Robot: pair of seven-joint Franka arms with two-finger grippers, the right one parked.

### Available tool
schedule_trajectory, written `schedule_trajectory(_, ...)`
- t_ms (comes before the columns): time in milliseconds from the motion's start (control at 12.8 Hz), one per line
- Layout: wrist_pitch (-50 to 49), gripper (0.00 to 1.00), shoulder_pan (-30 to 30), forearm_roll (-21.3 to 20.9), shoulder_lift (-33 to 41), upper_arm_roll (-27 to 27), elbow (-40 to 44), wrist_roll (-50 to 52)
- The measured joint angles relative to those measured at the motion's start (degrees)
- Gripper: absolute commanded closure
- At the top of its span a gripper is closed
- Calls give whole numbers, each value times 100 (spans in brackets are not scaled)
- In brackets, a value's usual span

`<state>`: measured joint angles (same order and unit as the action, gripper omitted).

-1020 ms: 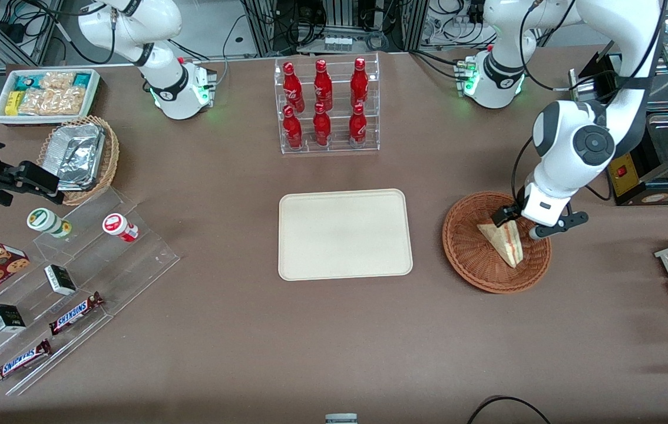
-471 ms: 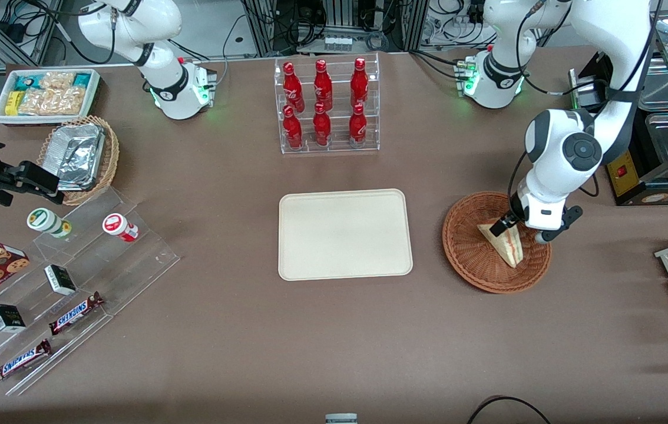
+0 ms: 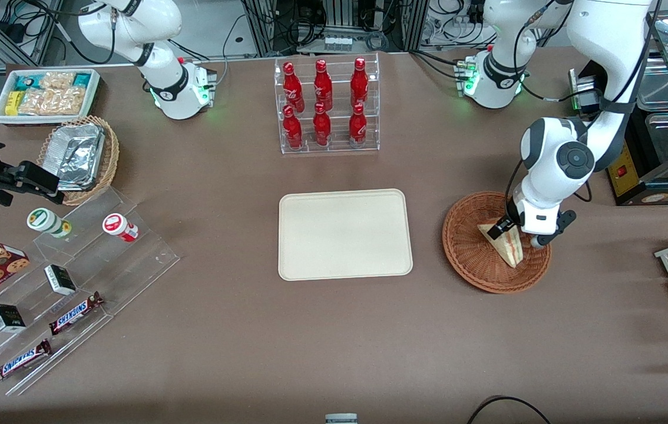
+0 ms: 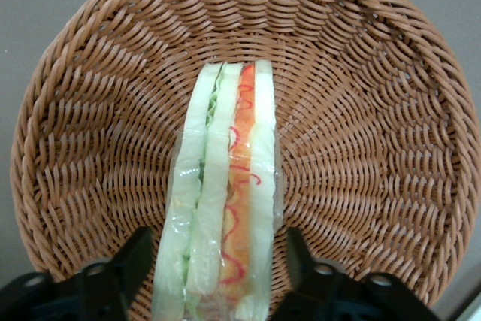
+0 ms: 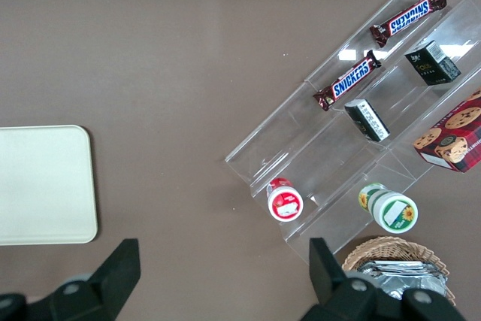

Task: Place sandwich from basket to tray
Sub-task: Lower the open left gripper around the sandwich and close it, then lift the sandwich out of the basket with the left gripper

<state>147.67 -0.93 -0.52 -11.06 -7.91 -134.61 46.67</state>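
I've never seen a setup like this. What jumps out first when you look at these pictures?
The white arm toward its own end of the table, its end effector lowered into the wicker basket, open fingers on either side of a wrapped sandwich. Beside the basket, mid-table, lies a bare cream tray. Farther from the front camera stands a clear rack of red bottles.

Brown table (image 3: 222, 353) covers nearly the whole front view. Farther from the camera, along the table's edge: dark cables (image 3: 363, 23) and metal racking (image 3: 263, 26). Even overhead lighting, soft shadows only. No walls or windows discernible.
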Motion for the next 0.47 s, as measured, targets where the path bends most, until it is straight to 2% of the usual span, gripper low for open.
schedule_trajectory(314, -160, 94, -8, -1, 54, -8, 57, -324)
schedule_trajectory(471, -719, 94, -17, -2, 128, -28, 299, -468)
